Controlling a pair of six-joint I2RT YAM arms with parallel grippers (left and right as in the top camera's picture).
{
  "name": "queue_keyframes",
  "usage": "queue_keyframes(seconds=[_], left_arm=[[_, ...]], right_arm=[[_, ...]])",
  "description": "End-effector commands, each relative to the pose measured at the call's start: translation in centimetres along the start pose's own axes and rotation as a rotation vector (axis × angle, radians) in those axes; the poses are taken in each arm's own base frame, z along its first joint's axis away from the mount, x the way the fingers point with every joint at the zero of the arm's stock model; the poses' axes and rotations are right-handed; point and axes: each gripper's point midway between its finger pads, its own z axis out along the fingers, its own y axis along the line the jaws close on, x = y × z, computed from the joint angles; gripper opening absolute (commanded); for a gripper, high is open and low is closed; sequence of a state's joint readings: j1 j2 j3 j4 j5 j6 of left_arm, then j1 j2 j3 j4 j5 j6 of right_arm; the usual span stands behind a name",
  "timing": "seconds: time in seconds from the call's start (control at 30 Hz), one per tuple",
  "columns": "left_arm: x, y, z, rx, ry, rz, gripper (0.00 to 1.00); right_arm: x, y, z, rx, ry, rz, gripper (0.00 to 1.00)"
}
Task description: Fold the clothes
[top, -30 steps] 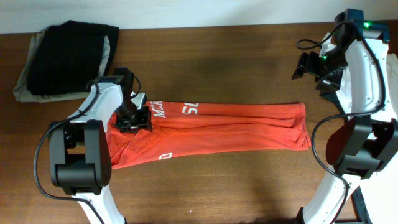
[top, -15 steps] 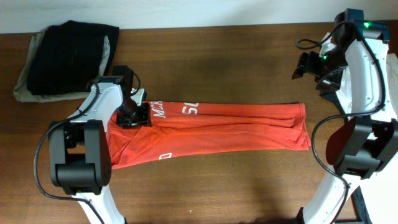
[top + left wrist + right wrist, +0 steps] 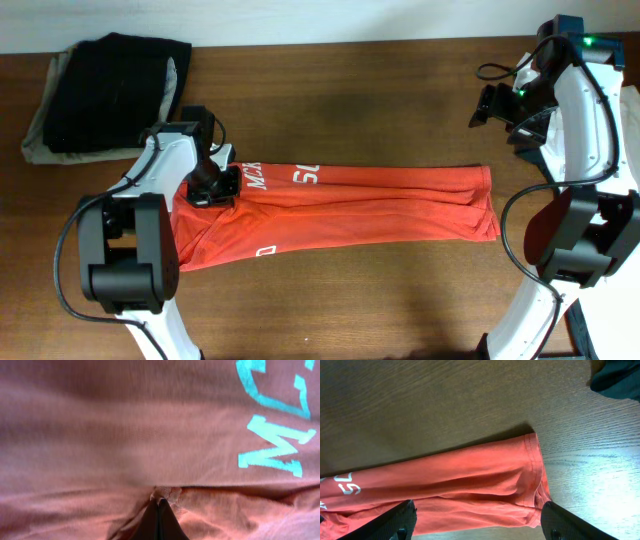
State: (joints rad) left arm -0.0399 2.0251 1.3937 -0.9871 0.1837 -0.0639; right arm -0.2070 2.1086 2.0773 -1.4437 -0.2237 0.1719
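The orange-red T-shirt [image 3: 350, 205] lies folded into a long band across the middle of the table, white lettering [image 3: 300, 177] showing near its left end. My left gripper [image 3: 212, 190] is down on that left end, beside the lettering [image 3: 275, 450]. Its jaws [image 3: 159, 502] are shut, with a small pucker of the shirt's cloth [image 3: 125, 435] pinched at their tips. My right gripper [image 3: 497, 105] hangs open above the table's right rear, off the shirt. From there its fingers [image 3: 402, 520] frame the shirt's right end [image 3: 470, 485] far below, with nothing between them.
A stack of folded dark garments [image 3: 110, 90] sits at the back left corner on a pale garment [image 3: 35, 140]. Bare wooden table [image 3: 350, 100] shows behind and in front of the shirt. Both arm bases stand at the front corners.
My left gripper has closed from half open to shut, pinching the shirt cloth, after shifting slightly towards the back left. The right arm has not moved.
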Motion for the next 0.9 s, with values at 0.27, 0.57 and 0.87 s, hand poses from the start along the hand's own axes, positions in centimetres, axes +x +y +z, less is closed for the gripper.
queue_keyframes(seconds=[0.27, 0.57, 0.87], left_arm=[[3.8, -0.7, -3.7, 0.011, 0.073, -0.014, 0.0], [6.6, -2.0, -3.7, -0.004, 0.181, 0.017, 0.0], [7.2, -4.0, -3.3, -0.018, 0.197, 0.087, 0.01]], right_arm=[[0.0, 0.0, -0.2, -0.002, -0.008, -0.012, 0.83], [0.0, 0.0, -0.2, -0.002, -0.007, -0.011, 0.83], [0.2, 0.0, -0.2, -0.001, 0.001, -0.01, 0.83]])
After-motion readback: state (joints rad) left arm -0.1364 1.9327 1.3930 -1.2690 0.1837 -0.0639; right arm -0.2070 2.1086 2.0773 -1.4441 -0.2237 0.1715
